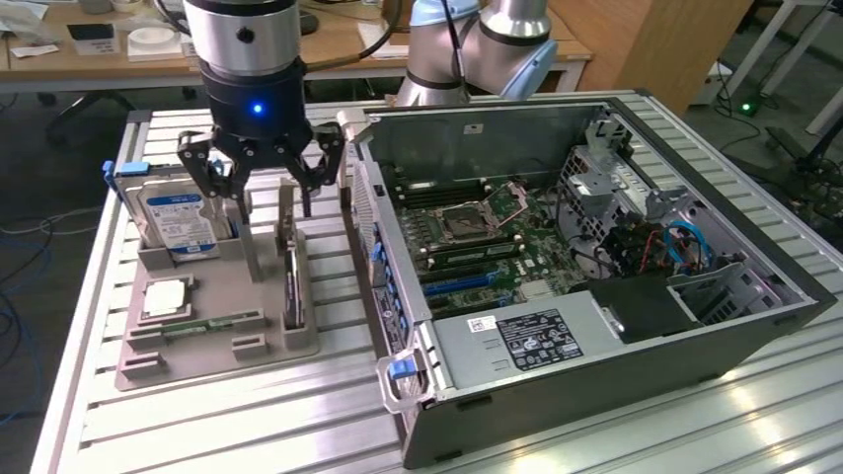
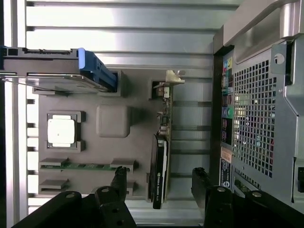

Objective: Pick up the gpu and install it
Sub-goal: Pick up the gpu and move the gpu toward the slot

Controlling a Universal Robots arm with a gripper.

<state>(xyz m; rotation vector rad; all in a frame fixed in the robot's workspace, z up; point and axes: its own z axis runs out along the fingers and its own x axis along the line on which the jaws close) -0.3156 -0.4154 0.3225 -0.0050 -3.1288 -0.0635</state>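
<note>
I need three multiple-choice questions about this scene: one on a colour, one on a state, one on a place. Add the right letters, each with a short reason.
1. The label on the hard drive is: A. red; B. yellow; C. blue and white.
2. The gripper above the gpu is: A. shut on it; B. open; C. shut on the hard drive.
3. The gpu is: A. on edge in the gray holder; B. flat on the hard drive; C. lifted in the gripper.
Answers: C, the label shows those colours; B, its fingers stand apart, touching nothing; A, the card stands upright in a holder slot.
</note>
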